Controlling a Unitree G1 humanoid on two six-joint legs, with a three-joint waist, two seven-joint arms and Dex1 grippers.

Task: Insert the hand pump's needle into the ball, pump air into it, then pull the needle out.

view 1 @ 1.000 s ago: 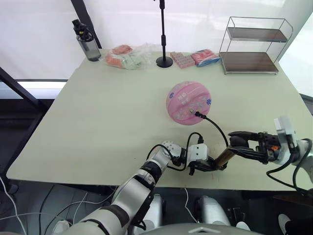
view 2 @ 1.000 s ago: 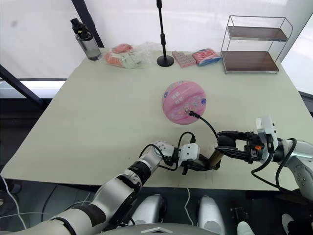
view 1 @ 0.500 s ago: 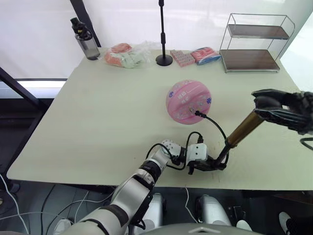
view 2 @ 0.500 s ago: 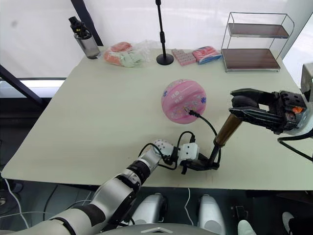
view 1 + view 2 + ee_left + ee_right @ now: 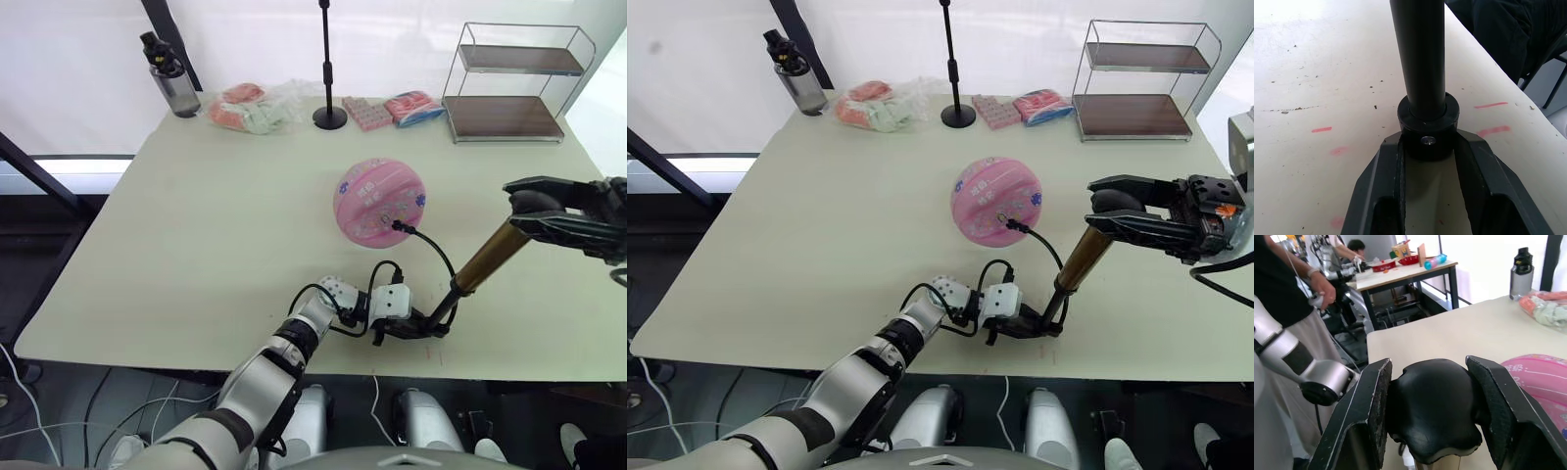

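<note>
The pink ball (image 5: 380, 201) rests mid-table. A thin black hose (image 5: 436, 253) runs from the needle (image 5: 396, 227), which sits at the ball's near side, down to the hand pump's foot. The hand pump (image 5: 490, 259) leans up to the right, its gold barrel raised above a bare black shaft. My left gripper (image 5: 423, 325) lies on the table near the front edge, shut on the pump's black bottom cap (image 5: 1427, 125). My right gripper (image 5: 527, 208) hovers right of the ball, shut on the black T-handle (image 5: 1432, 416).
Along the back edge stand a dark bottle (image 5: 169, 86), a bag of packets (image 5: 250, 111), a black pole on a round base (image 5: 329, 119), pink packets (image 5: 392, 111) and a wire shelf (image 5: 514, 83). A person (image 5: 1288, 308) stands at another table beyond.
My right gripper rose from low near the front edge to beside the ball, pulling the handle and gold barrel up off the black shaft. In the last half second almost nothing moved.
</note>
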